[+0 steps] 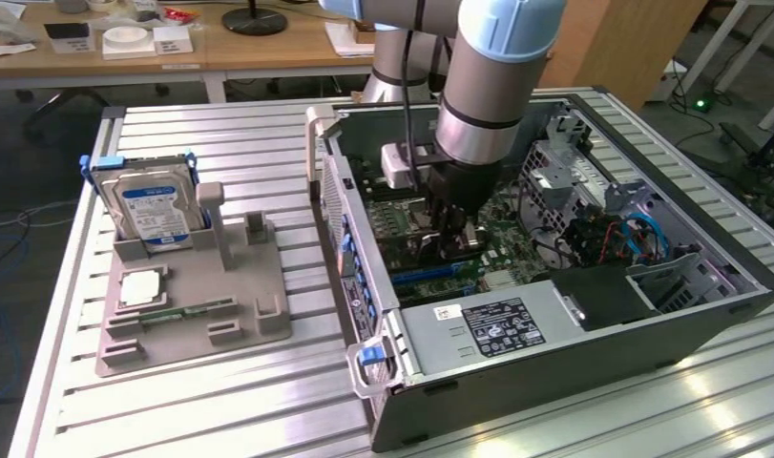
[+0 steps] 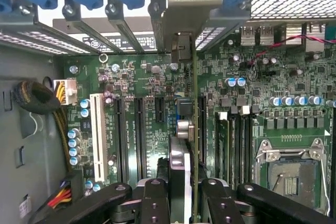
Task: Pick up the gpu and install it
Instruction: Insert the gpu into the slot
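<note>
**Graphics card (image 2: 181,129) gripped inside the computer case (image 1: 553,382)**

In the exterior view, the arm was seen reaching down into the open case, which lay on its side on a slatted metal table (image 1: 234,401). The gripper (image 1: 450,229) was lowered close over the green circuit board. At the exterior view's left, a grey holder (image 1: 196,286) was set on the table, well apart from the arm. A hard drive (image 1: 151,210) was stood upright in it, and a memory stick (image 1: 183,312) was laid flat in it.

In the wrist view, the graphics card was seen edge-on, clamped between the black fingers (image 2: 157,203) of the gripper (image 2: 186,203). It was held upright over the circuit board (image 2: 294,77), just beside the long black slots (image 2: 139,135). Its pale metal bracket (image 2: 184,14) was placed against the case's rear wall. Whether the card's edge was seated in a slot could not be told.
</note>
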`<action>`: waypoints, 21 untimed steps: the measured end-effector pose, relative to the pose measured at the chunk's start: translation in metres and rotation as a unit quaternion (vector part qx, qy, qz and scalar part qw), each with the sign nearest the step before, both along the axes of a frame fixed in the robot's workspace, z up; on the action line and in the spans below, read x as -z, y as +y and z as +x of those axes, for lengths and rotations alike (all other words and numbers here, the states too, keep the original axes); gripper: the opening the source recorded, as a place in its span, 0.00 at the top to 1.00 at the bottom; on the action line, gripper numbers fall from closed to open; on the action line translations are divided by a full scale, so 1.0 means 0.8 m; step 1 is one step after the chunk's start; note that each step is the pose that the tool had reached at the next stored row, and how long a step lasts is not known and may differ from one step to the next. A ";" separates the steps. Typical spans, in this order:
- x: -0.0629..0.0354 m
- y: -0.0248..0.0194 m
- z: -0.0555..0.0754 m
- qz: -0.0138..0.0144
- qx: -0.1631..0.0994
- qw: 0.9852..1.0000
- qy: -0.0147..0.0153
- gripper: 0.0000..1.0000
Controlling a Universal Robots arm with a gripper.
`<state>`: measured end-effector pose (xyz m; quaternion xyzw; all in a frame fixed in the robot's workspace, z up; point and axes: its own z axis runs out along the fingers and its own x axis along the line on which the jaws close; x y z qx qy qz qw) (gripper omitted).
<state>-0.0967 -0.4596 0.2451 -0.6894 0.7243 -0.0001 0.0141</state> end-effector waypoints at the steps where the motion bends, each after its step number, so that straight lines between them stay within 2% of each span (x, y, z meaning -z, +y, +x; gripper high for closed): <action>1: 0.000 0.0000 0.000 0.000 0.000 1.000 0.000 0.72; 21: 0.005 -0.0001 0.004 -0.001 0.000 1.000 0.000 0.72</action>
